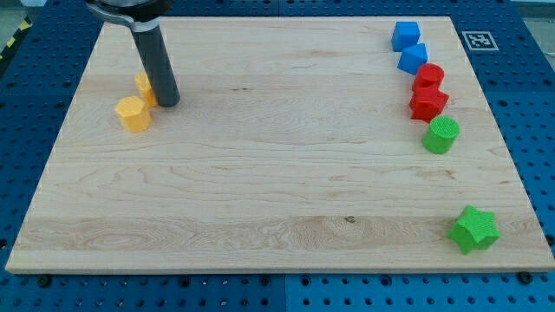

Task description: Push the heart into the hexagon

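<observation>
Yellow marks both task pieces, which sit close together toward ten o'clock on the wooden board. The yellow hexagon lies nearest the view's left edge, and the yellow heart sits just at its one o'clock, partly hidden behind the rod, so whether the two already touch cannot be told. The tip rests on the board at the heart's four o'clock, touching or nearly touching it. The arm carries no fingers, so nothing opens, closes or is held; the rod can only shove.

The risk lies in the tip's point of contact. Judging from this layout, a push from the four o'clock side would send the heart toward ten o'clock, sliding past the hexagon rather than into it. An off-centre contact could also spin the heart aside, or the tip could strike the hexagon and scatter the pair.

The other blocks stand well apart toward three o'clock: a blue cube, a second blue block, a red cylinder, a second red block and a green cylinder, with a green star near five o'clock
</observation>
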